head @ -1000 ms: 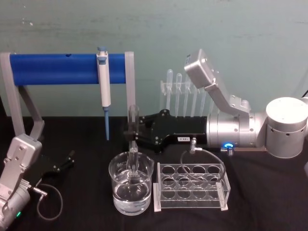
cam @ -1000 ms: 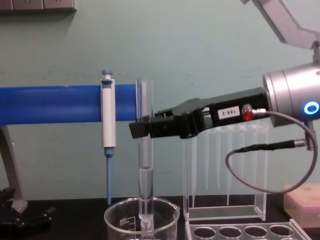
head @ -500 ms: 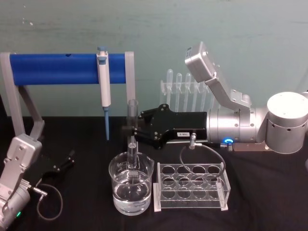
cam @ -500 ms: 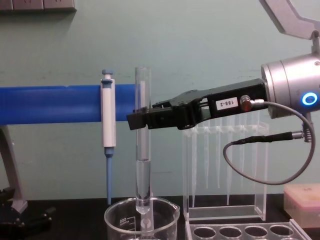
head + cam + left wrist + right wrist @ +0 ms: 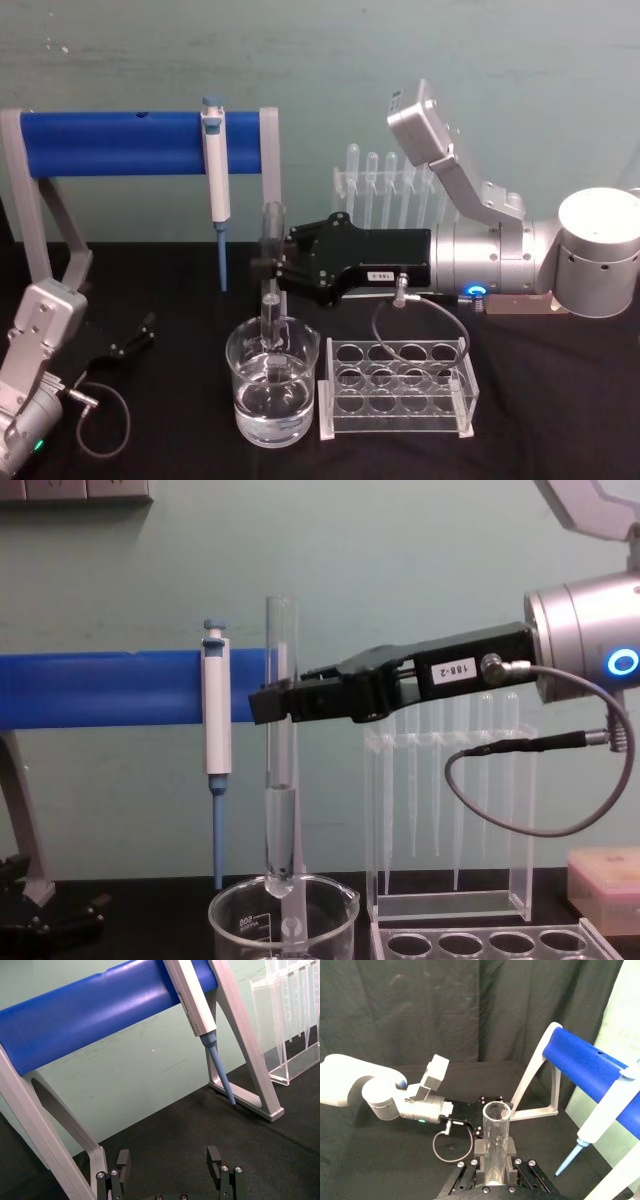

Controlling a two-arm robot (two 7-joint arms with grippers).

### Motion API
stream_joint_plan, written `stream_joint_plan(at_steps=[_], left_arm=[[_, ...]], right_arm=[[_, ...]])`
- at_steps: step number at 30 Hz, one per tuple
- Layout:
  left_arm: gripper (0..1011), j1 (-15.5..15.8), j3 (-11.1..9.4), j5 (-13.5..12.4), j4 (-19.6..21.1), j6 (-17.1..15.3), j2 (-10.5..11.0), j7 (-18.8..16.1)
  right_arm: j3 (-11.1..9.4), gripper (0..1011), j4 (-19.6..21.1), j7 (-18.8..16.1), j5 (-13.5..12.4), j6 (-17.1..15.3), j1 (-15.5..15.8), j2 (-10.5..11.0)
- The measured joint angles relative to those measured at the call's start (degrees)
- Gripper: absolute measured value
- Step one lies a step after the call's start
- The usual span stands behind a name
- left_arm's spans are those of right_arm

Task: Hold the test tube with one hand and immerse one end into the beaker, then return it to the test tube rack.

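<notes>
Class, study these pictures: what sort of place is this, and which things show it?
Probably a laboratory bench: a glass beaker of clear liquid, a test tube gripped by the right tool, and a hanging pipettor.

A pipettor (image 5: 214, 170) hangs from the blue bar (image 5: 120, 143), pipettes (image 5: 371, 180) standing nearby

test tube (image 5: 281, 750): clear glass, upright, open rim up. clamped a little below the rim by the black right gripper (image 5: 272, 702), which is held level from the right. clear liquid is seen in the lower part. rounded end at rim height of the beaker (image 5: 228, 920), wide, part-filled with water. clear rack (image 5: 330, 405) stood just right of the beaker.
</notes>
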State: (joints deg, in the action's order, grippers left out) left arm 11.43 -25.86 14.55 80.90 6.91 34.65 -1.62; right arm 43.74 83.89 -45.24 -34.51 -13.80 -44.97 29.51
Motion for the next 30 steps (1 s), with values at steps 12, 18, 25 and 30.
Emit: stream_joint_plan(at_steps=[12,18,25,30], left_arm=[[1000,0.0,0.0,0.0,0.0,0.0,0.0,0.0],[1000,0.0,0.0,0.0,0.0,0.0,0.0,0.0],[1000,0.0,0.0,0.0,0.0,0.0,0.0,0.0],[1000,0.0,0.0,0.0,0.0,0.0,0.0,0.0]], right_arm=[[0.1,238,3.6,1.1,-1.3,-1.7,0.2,1.9],[-0.6,238,6.4,1.9,-2.0,-2.3,1.0,3.9],[-1.8,238,10.3,3.2,-3.0,-2.8,2.8,6.7],[-3.3,238,14.6,5.1,-4.2,-3.1,5.6,9.9]])
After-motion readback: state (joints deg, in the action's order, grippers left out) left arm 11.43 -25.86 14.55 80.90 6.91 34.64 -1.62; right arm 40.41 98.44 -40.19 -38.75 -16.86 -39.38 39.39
